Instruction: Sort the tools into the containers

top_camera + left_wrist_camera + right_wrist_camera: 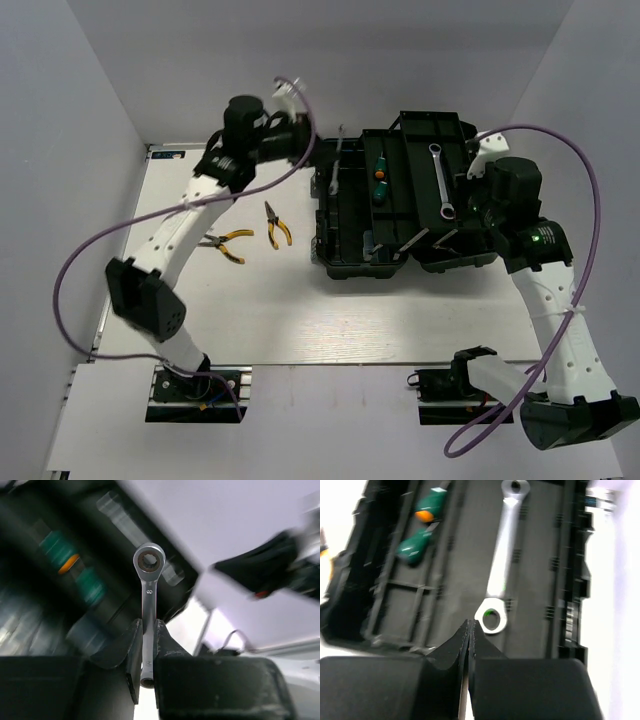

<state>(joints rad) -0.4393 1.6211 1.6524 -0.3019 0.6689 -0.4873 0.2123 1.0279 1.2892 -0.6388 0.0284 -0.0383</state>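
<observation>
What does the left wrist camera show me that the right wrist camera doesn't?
Only the left wrist view: the small wrench, stamped 8, clamped in the left claw with its ring end pointing outward. Only the right wrist view: the right claw closed with nothing visible in it. Both: the long wrench lying flat in a tray compartment, the green screwdrivers and the black toolbox, blurred in the left wrist view.

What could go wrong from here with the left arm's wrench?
The left end effector pinches the small wrench near one end, so it may pivot or slip. The right end effector sits shut over the toolbox tray, so the arms may clash there.
</observation>
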